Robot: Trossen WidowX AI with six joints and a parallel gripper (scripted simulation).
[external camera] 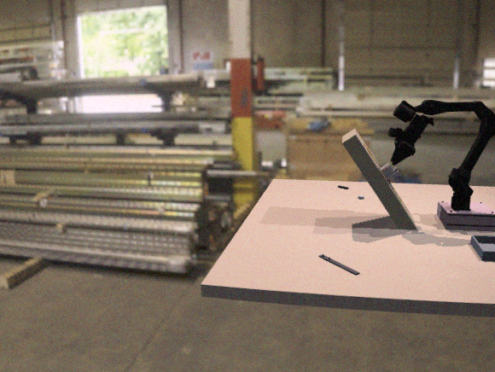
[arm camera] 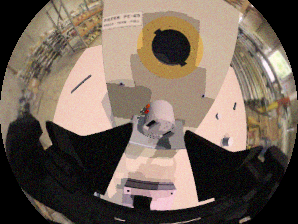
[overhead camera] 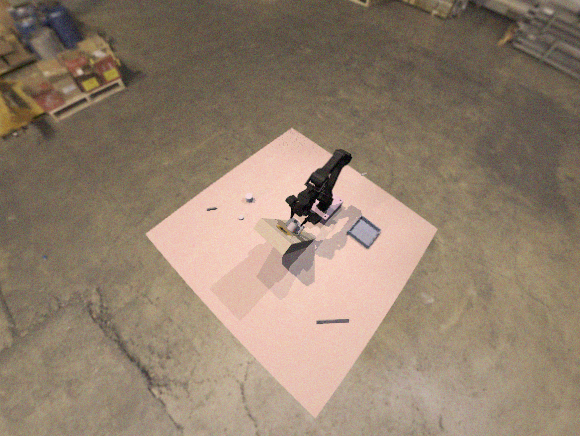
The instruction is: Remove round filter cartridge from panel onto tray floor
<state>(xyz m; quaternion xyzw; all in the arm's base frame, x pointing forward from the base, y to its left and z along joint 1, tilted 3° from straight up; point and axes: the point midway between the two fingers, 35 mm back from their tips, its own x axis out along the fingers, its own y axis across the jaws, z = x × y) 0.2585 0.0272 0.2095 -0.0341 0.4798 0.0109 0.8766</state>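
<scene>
The service panel (overhead camera: 268,231) (external camera: 375,183) (arm camera: 220,30) leans at a slant. In the wrist view its round opening (arm camera: 171,47) is dark and empty inside a yellow ring (arm camera: 145,55). The pale filter cartridge (arm camera: 161,112) is out of the opening and sits on a grey ledge (arm camera: 177,142) lower on the panel's front, its face with two dark slots towards the robot. My gripper (overhead camera: 297,220) (external camera: 393,164) (arm camera: 158,131) is open, fingertips wide apart on either side of the cartridge; contact cannot be told. The tray (overhead camera: 364,231) (external camera: 481,251) is empty.
The robot base (overhead camera: 327,211) (external camera: 462,218) stands between panel and tray. A dark bar (overhead camera: 332,321) (external camera: 339,264) (arm camera: 81,84) lies on the table. A small white cylinder (overhead camera: 249,198) (arm camera: 227,141), a short dark piece (overhead camera: 212,209) (external camera: 342,187) and a tiny pale piece (overhead camera: 241,218) lie beyond the panel.
</scene>
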